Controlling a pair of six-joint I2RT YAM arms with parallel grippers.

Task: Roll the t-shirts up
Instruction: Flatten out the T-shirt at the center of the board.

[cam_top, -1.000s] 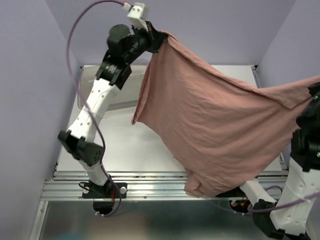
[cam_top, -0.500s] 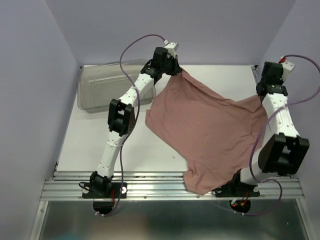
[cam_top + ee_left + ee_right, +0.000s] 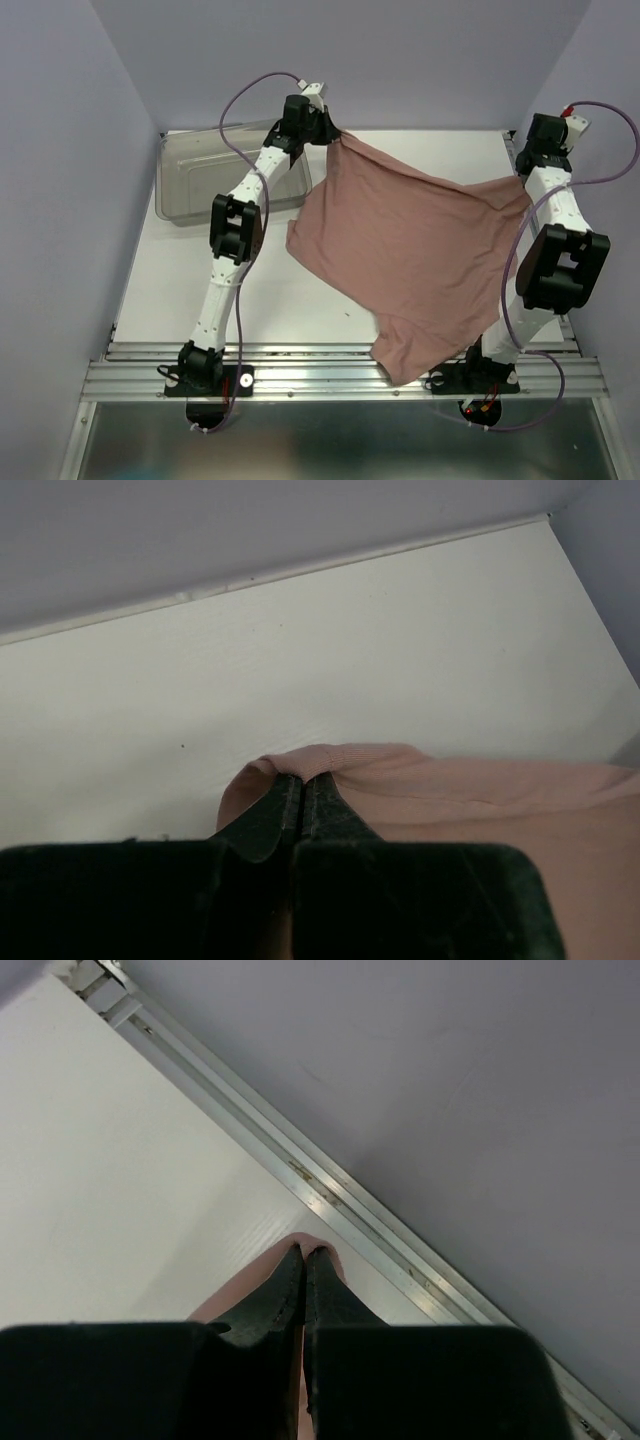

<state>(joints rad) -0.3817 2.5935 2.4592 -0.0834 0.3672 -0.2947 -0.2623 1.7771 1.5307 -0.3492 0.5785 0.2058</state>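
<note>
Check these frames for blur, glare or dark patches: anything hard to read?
Top view: evenly lit, t-shirt edges crisp, no glare. Left wrist view: left tool near-black, its base soft. Right wrist view: right tool equally dark, table bright.

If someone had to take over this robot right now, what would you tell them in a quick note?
Left gripper: shut on one far corner of the pink t-shirt.
Right gripper: shut on the other far corner, near the table's right rail.
T-shirt: stretched between the two grippers and spread open over the right side of the table; its near end reaches over the front rail.
Grey bin: far left, apart from the shirt.
Done: shirt opened out.
Left: lay it flat, then roll it; no roll started yet.
</note>
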